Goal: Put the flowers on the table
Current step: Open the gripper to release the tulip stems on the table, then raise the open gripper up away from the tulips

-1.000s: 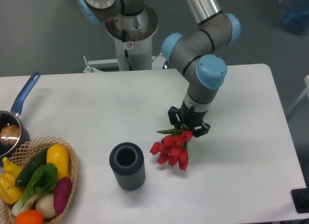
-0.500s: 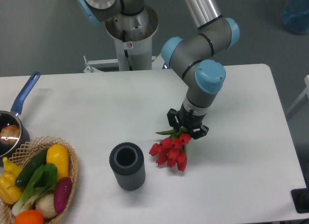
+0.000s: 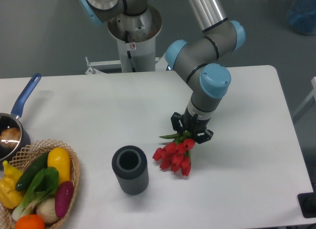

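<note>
A robotics lab: an industrial arm point(image 3: 207, 51) on a pedestal mount point(image 3: 133, 36) behind a plain white table point(image 3: 98, 110), grey wall, staged props like the vegetable basket point(image 3: 37, 189).

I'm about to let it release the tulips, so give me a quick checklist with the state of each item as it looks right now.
1. Claw gripping the flowers at the stems: ok.
2. Flowers out of the vase, which stands upright to their left: ok.
3. Bare table around the buds for laying them down: ok.
4. Buds actually resting on the table surface: cannot tell from this single view.
5. Basket and pan far from the drop spot: ok.
</note>
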Robot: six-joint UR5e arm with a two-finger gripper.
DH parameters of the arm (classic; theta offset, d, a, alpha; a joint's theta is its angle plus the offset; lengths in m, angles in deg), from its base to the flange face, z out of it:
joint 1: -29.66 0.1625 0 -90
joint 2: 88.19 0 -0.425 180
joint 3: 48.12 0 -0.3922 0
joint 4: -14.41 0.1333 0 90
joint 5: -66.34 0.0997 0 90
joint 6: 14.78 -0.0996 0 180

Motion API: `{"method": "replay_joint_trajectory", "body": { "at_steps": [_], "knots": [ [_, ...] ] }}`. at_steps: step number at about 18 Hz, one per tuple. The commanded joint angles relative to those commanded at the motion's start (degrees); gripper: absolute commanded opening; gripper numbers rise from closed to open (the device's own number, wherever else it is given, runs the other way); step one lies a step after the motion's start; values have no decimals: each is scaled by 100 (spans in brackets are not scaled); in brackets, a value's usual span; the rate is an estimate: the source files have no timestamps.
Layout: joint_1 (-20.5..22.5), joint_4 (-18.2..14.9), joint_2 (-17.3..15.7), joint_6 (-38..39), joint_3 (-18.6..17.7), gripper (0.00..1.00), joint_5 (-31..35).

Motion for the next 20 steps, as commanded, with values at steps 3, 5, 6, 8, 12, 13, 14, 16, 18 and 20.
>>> {"method": "replay_joint_trajectory", "body": {
  "at_steps": [3, 5, 6, 8, 12, 13, 14, 16, 18, 20],
  "knots": [
    [9, 9, 35, -9, 26, 42, 0],
    [9, 9, 26, -9, 35, 45, 0],
    [9, 9, 35, 0, 35, 45, 0],
    [9, 9, 35, -17, 44, 56, 0],
    [61, 26, 18, -53, 141, 95, 0],
    [79, 35, 0, -53, 149, 99, 0],
    [88, 44, -9, -53, 150, 99, 0],
    [149, 53, -52, -35, 150, 100, -35],
    [176, 62, -227, -9, 132, 100, -53],
    [246, 61, -412, -9, 158, 100, -140]
  ]
}}
